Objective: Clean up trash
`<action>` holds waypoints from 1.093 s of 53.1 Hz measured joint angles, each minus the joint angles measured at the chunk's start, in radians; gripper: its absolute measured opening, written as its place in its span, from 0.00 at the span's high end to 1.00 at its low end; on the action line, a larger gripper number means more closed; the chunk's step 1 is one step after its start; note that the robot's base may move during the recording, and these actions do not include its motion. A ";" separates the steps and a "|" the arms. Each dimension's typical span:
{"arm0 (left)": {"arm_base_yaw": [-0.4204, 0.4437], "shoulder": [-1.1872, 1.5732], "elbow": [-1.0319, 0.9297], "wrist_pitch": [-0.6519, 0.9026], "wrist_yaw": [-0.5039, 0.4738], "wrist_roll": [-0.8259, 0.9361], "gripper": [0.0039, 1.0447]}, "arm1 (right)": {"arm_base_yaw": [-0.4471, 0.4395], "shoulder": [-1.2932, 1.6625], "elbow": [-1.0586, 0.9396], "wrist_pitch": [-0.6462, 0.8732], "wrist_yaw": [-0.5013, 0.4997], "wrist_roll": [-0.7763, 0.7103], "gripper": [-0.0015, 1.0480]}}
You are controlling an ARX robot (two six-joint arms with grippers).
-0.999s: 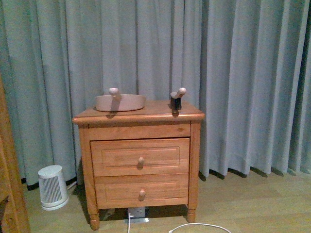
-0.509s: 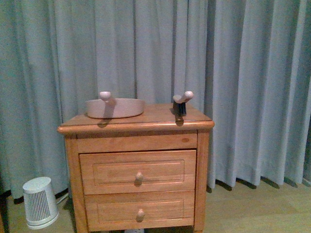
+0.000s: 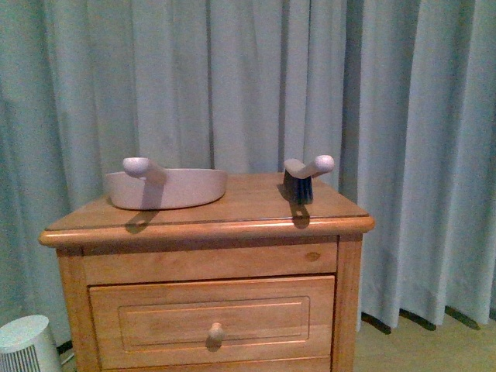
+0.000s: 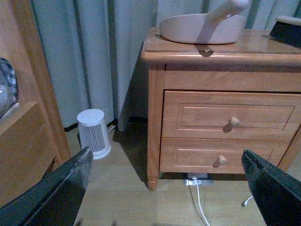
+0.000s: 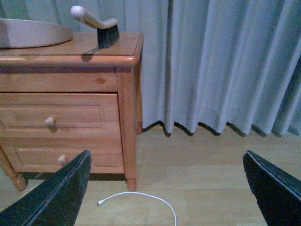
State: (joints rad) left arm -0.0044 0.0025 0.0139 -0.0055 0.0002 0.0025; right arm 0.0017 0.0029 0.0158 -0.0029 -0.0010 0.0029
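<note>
Front camera faces the nightstand [image 3: 209, 262] close; both wrist cameras share it.

**Tally by kind**

One surface [image 3: 256, 203], with two drawers [image 4: 263, 117] and two knobs [image 4: 233, 122]. One dustpan [image 3: 167, 188]. One brush [image 3: 304, 180]. One white appliance [image 4: 94, 138]. One white cable [image 5: 134, 192]. One curtain [image 3: 232, 77]. Two grippers, namely left gripper [image 4: 166, 150] and right gripper [image 5: 166, 152], with two fingers each.

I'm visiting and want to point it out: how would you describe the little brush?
Find the wooden nightstand before the grey curtain. Near the right end of its top stands the brush. Unlike the wide pink dustpan further left, it is small, with dark bristles and a pale knob-tipped handle.
</note>
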 joint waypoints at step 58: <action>0.000 0.000 0.000 0.000 0.000 0.000 0.07 | 0.000 0.000 0.000 0.000 0.000 0.000 0.07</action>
State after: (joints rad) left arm -0.0044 0.0025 0.0139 -0.0055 0.0002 0.0025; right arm 0.0017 0.0029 0.0158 -0.0029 -0.0006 0.0029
